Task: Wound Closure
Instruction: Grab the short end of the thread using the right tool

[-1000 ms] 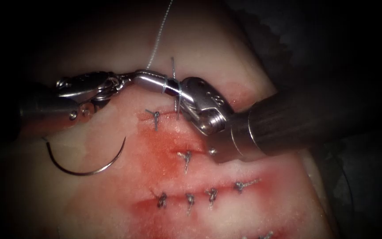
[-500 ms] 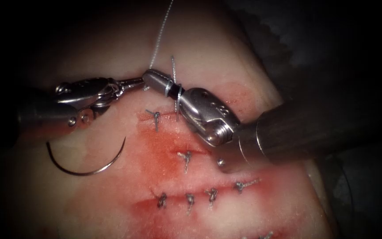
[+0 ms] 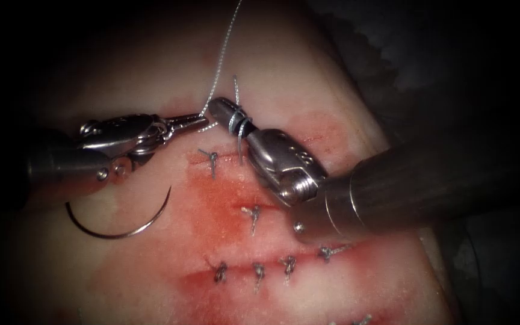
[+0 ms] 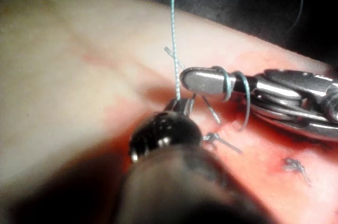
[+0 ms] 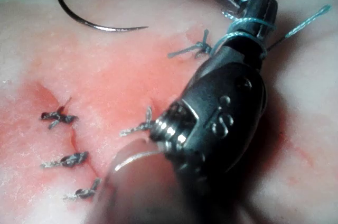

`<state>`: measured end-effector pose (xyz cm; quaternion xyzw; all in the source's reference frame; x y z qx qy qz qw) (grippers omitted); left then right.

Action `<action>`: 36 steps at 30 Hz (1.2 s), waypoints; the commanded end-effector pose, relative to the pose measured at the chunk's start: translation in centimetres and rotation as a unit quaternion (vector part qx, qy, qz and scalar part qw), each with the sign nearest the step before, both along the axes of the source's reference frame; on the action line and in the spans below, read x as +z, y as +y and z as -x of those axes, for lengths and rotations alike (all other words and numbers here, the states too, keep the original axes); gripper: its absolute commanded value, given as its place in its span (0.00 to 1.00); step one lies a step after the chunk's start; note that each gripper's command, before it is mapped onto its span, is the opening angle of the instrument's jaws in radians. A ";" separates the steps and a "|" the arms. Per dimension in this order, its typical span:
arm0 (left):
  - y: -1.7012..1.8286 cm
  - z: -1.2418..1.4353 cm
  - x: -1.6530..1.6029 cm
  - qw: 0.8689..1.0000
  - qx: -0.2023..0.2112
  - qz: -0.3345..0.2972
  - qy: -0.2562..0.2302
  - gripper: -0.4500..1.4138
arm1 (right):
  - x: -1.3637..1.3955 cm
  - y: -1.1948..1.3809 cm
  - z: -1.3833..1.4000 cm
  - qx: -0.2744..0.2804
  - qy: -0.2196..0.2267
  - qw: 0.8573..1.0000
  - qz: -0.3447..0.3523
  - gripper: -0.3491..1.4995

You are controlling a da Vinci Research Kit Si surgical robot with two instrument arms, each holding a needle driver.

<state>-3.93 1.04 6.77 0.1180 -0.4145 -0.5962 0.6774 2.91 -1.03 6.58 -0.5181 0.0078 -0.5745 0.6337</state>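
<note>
— Needle point(image 3: 115, 225)? 
— Lying free on the tissue point(image 3: 151, 72), left of the cut point(image 3: 236, 204); neither tool holds it.
— Thread point(image 3: 224, 54)? 
— My left tool point(image 3: 203, 122) pinches it, jaws closed. The left wrist view shows loops wound round my right tool point(image 3: 219, 110), seemingly closed, gripping nothing.

Tied stitches point(image 3: 212, 159): one just below the tip of the right tool point(image 3: 219, 109), one beneath its wrist, and a row of four further out, below its shaft.
Red fluid point(image 3: 224, 198): a stain beneath and beside the tool's wrist.
Dark backdrop point(image 3: 440, 72): behind the shaft.
</note>
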 end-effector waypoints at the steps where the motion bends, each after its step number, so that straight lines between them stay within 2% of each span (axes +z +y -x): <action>1: 0.06 0.06 0.04 1.000 0.000 0.001 -0.002 0.00 | 0.04 -0.03 -0.07 0.006 -0.003 1.000 -0.003 0.00; 3: 0.06 0.06 0.04 1.000 0.000 0.001 -0.002 0.00 | 0.04 -0.02 -0.07 0.017 -0.005 1.000 -0.008 0.03; 6: 0.05 0.06 0.04 1.000 -0.001 0.001 -0.001 0.00 | 0.05 -0.01 -0.08 0.030 -0.011 0.999 -0.016 0.30; 7: 0.05 0.06 0.04 1.000 -0.001 0.001 -0.001 0.00 | 0.05 -0.01 -0.08 0.030 -0.011 0.999 -0.016 0.30; 8: 0.04 0.08 0.03 1.000 0.004 0.008 0.002 0.00 | 0.06 0.00 -0.10 0.034 -0.017 0.999 -0.021 0.47; 9: 0.03 0.10 0.03 1.000 0.005 0.010 0.004 0.00 | 0.06 0.00 -0.11 0.036 -0.018 0.999 -0.021 0.54; 10: 0.03 0.10 0.03 1.000 0.005 0.010 0.004 0.00 | 0.06 0.00 -0.11 0.036 -0.018 0.999 -0.021 0.54; 11: 0.02 0.13 0.02 1.000 0.009 0.016 0.007 0.00 | 0.07 0.02 -0.13 0.038 -0.019 0.999 -0.022 0.63; 14: -0.03 0.21 -0.03 0.999 0.018 0.026 0.013 0.00 | 0.06 0.02 -0.14 0.038 -0.019 0.999 -0.024 0.68; 19: -0.04 0.22 -0.06 0.999 0.024 0.030 0.017 0.00 | 0.00 0.02 -0.10 0.035 -0.021 0.999 -0.029 0.65; 23: -0.07 0.23 -0.03 0.999 0.029 0.029 0.014 0.00 | 0.02 -0.03 -0.08 0.028 -0.033 0.998 -0.041 0.57; 25: -0.07 0.23 -0.03 0.999 0.029 0.027 0.017 0.00 | 0.02 -0.05 -0.07 0.029 -0.033 0.998 -0.040 0.56; 26: -0.08 0.24 -0.02 0.999 0.030 0.027 0.018 0.00 | 0.04 -0.09 -0.06 0.027 -0.032 0.998 -0.038 0.49; 27: -0.08 0.24 -0.02 0.999 0.030 0.027 0.018 0.00 | 0.04 -0.11 -0.06 0.025 -0.031 0.998 -0.038 0.46; 29: -0.08 0.24 -0.01 0.999 0.030 0.027 0.019 0.00 | 0.05 -0.13 -0.06 0.021 -0.029 0.999 -0.037 0.45; 31: -0.10 0.24 0.01 0.999 0.033 0.022 0.026 0.00 | 0.09 -0.23 -0.06 0.014 -0.024 0.999 -0.034 0.17; 32: -0.11 0.24 0.02 0.999 0.038 0.022 0.029 0.00 | 0.11 -0.29 -0.06 0.013 -0.024 0.999 -0.032 0.00; 36: -0.13 0.24 0.03 0.999 0.040 0.021 0.029 0.00 | 0.13 -0.36 -0.03 0.013 -0.024 0.999 -0.029 0.00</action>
